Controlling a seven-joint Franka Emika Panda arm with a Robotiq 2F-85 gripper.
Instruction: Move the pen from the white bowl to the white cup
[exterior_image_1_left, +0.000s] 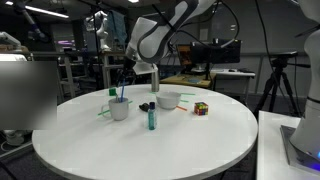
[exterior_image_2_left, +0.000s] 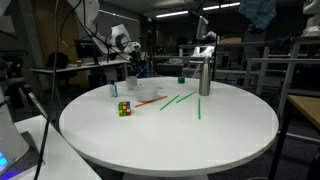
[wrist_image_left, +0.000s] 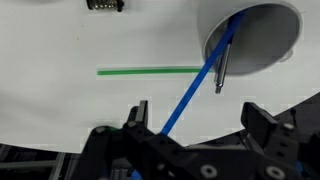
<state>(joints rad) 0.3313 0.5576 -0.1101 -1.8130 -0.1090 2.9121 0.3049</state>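
Item: round white table (exterior_image_1_left: 150, 150), catalogued by position against the white bowl (exterior_image_1_left: 168, 100).

White bowl: stands on the table; in the wrist view the white cup's rim and wall (wrist_image_left: 285, 45) fill the upper corner.

Pen (wrist_image_left: 222, 62): dark and slim; lies in the white cup, leaning on the rim, with its tip poking out over the edge on the gripper's side; nothing has hold of it.

Blue stick (wrist_image_left: 195, 85): long and thin; one end is inside the white cup beside the pen; the rest slants out over the rim and runs down between the fingers.

Gripper (wrist_image_left: 195, 115): fingers spread wide apart, gripping nothing; the blue stick passes nearer one finger, and contact cannot be judged; in an exterior view the gripper (exterior_image_1_left: 154, 86) hangs just above the white cup.

White cup (exterior_image_1_left: 120, 110): upright; set apart from the white bowl, below the gripper; a thin stick rises out of it.

Green straw (wrist_image_left: 150, 71): flat on the table, near the white cup; one end points at its wall.

Colour cube (exterior_image_1_left: 201, 108): near the white bowl, on the side away from the white cup.

Teal bottle (exterior_image_1_left: 151, 120): upright, near the white bowl, toward the front edge of the table.
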